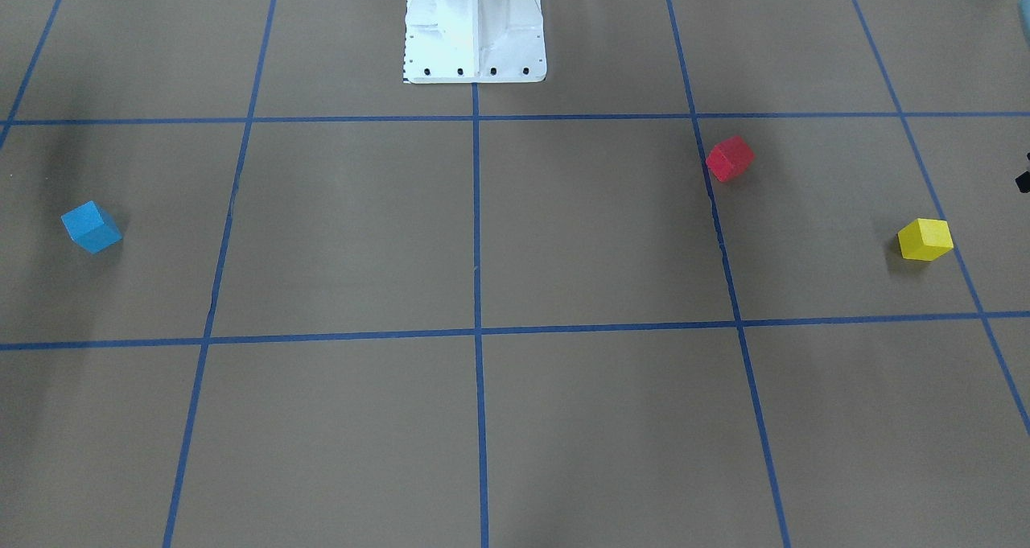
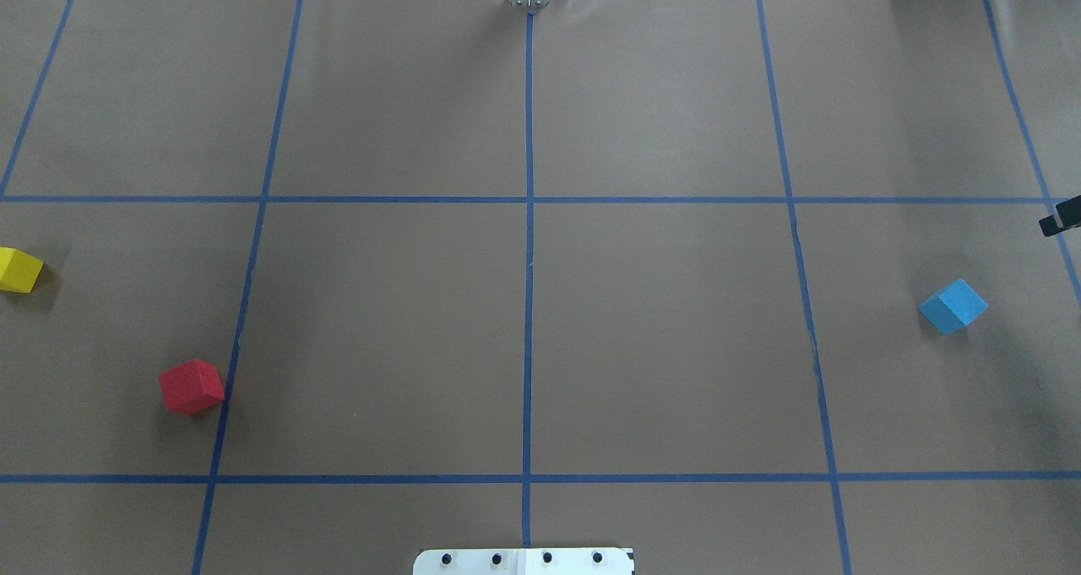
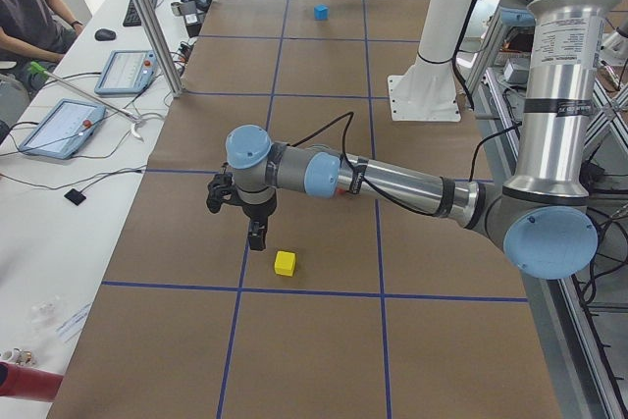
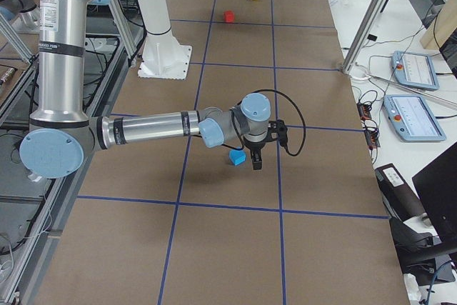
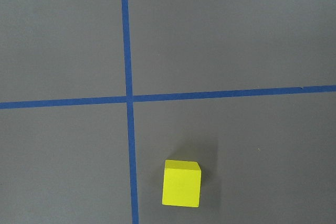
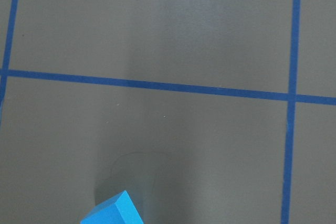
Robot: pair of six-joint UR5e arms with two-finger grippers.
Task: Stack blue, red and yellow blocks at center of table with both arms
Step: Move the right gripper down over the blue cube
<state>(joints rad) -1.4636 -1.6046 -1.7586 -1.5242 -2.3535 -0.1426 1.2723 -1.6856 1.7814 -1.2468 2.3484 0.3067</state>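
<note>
The blue block [image 1: 91, 226] lies alone on the brown table on the robot's right, also seen in the overhead view [image 2: 953, 306]. The red block [image 1: 730, 158] and the yellow block [image 1: 925, 239] lie apart on the robot's left. My left gripper [image 3: 256, 239] hangs above the table just beside the yellow block [image 3: 285, 263], which shows low in the left wrist view [image 5: 181, 183]. My right gripper [image 4: 257, 161] hangs just beside the blue block [image 4: 237, 156]. Neither holds anything. I cannot tell whether either is open or shut.
The white robot base [image 1: 473, 29] stands at the table's robot-side edge. Blue tape lines [image 2: 529, 305] cross at the table's middle. A side desk with tablets [image 3: 69, 125], a metal post [image 3: 147, 26] and a seated person [image 3: 25, 7] are beyond the far edge.
</note>
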